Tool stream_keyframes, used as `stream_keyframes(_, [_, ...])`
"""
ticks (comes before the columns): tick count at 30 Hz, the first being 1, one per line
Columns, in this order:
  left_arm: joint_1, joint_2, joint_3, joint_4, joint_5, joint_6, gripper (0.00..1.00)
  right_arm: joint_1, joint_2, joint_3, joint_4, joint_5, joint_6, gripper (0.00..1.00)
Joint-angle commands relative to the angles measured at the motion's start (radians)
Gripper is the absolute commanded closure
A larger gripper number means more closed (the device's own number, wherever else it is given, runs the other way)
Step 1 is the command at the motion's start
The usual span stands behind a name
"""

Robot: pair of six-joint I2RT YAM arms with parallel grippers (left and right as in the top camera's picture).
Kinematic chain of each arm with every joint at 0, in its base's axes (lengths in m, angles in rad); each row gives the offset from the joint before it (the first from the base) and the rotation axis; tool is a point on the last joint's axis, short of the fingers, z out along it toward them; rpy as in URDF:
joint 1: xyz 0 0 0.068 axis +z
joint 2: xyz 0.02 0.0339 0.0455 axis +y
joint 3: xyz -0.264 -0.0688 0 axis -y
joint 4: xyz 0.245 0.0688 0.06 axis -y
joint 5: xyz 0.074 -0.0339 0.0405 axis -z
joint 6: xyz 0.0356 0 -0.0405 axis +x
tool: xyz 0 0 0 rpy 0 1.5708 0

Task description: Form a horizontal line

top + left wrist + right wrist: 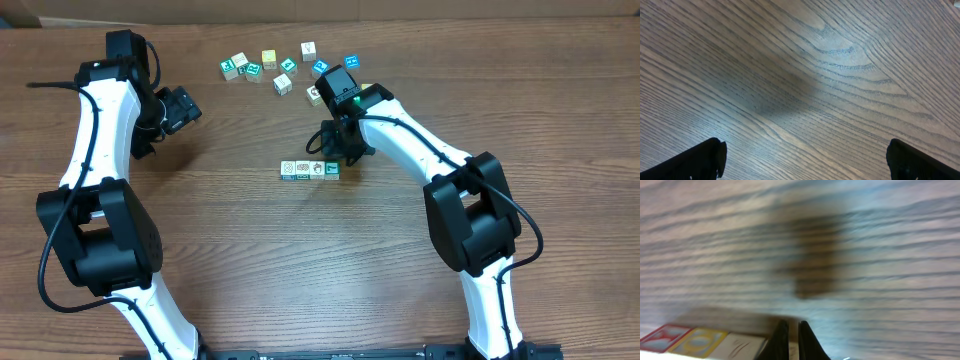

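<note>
Though scattered, cubes (pixel 284 84) beyond right gripper (pixel 336 155).

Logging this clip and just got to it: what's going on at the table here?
The right gripper, fingers closed together and empty, sits just beyond the right end of a row of four small picture cubes. Three are white-faced and one teal, and they lie side by side in a horizontal line on the wooden table. The left gripper is open over bare wood, off to the left, holding nothing. More loose cubes lie scattered farther back.
</note>
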Motion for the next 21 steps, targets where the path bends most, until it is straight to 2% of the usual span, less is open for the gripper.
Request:
stream_keyframes(1, [0.000,0.000,0.021,-0.002,-0.006,0.009,0.00,-0.036,-0.006,-0.005,0.006,0.097,0.000,0.90])
stream_keyframes(6, [0.000,0.000,0.021,-0.002,-0.006,0.008,0.00,-0.099,-0.006,-0.005,0.002,0.105,0.000,0.84])
stream_keyframes(10, [0.000,0.000,0.021,-0.002,-0.006,0.008,0.00,-0.156,-0.006,-0.005,-0.006,0.105,-0.005,0.69])
stream_keyframes(11, [0.000,0.000,0.021,-0.002,-0.006,0.008,0.00,-0.169,-0.006,-0.005,-0.010,0.105,-0.005,0.62])
stream_keyframes(14, [0.000,0.000,0.021,-0.002,-0.006,0.008,0.00,-0.212,-0.006,-0.005,-0.017,0.105,-0.008,0.24])
stream_keyframes(15, [0.000,0.000,0.021,-0.002,-0.006,0.008,0.00,-0.225,-0.006,-0.005,-0.021,0.105,-0.008,0.05])
stream_keyframes(16, [0.000,0.000,0.021,-0.002,-0.006,0.008,0.00,-0.236,-0.006,-0.005,-0.021,0.105,-0.008,0.00])
stream_keyframes(21, [0.000,0.000,0.021,-0.002,-0.006,0.008,0.00,-0.285,-0.006,-0.005,-0.019,0.105,-0.008,0.00])
